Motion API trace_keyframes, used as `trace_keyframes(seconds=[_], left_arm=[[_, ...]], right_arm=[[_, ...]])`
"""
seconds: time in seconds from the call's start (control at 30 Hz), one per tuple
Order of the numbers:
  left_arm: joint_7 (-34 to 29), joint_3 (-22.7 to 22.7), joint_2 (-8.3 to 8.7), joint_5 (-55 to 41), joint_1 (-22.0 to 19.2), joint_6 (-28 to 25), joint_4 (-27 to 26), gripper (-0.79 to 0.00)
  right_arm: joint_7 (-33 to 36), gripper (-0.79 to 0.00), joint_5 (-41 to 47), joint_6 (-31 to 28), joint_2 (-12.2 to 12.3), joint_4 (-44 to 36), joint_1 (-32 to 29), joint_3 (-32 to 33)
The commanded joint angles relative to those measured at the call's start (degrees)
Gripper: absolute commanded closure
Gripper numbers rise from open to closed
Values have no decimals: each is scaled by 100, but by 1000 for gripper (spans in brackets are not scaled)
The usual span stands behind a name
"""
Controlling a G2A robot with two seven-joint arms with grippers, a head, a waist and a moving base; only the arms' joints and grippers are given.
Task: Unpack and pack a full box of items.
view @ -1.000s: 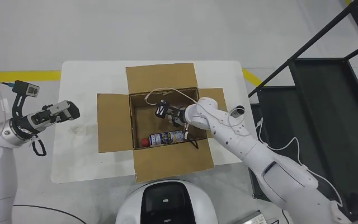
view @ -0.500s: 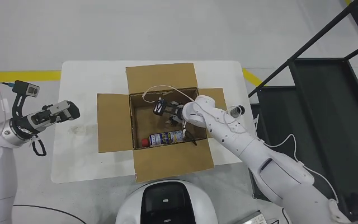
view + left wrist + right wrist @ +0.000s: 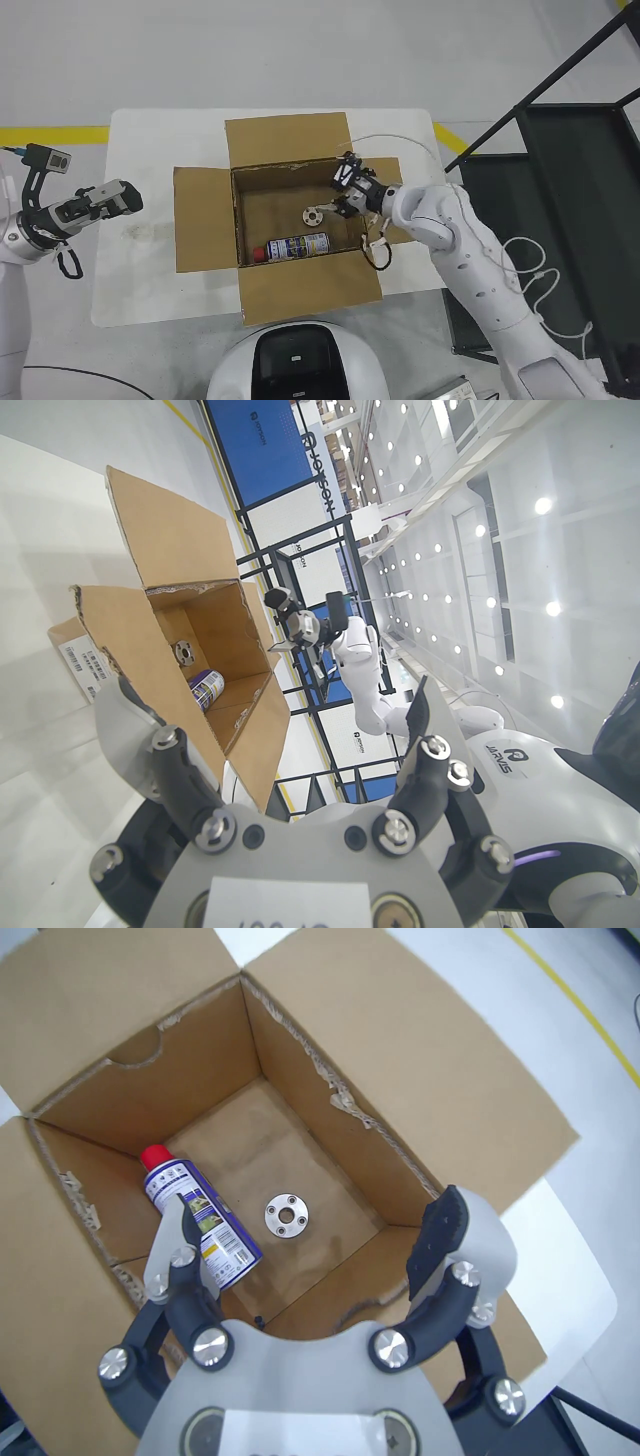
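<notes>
Overhead, the right gripper hangs empty above the box's right wall, the nearer of the 2 to its contents; the left gripper is spread wide by the table's left edge. From the left wrist, flange and spray can lie on the box floor, seemingly not touching. From the right wrist, jaws wide, the flange sits almost straight below, mid-floor; the spray can lies along the near wall, cap toward the left wall.

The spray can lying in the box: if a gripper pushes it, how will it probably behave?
The spray can lies on its side, so it would likely roll if nudged sideways. Its smooth round wall may slip in a grip.
</notes>
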Motion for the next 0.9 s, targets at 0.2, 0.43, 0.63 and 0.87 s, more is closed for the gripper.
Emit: trace_keyframes(seconds=[0.2, 0.43, 0.63, 0.87], left_arm=[[0, 0, 0, 0, 0, 0, 0, -785], [0, 0, 0, 0, 0, 0, 0, -785], [0, 0, 0, 0, 0, 0, 0, -785], [0, 0, 0, 0, 0, 0, 0, -785]], right_arm=[[-230, -785, 144, 370, 195, -371, -1176, 1669], [-249, -785, 41, 1042, 196, -466, -1389, 1831], [-249, -785, 41, 1042, 196, -466, -1389, 1831], [-263, -785, 54, 1060, 195, -445, -1393, 1838]])
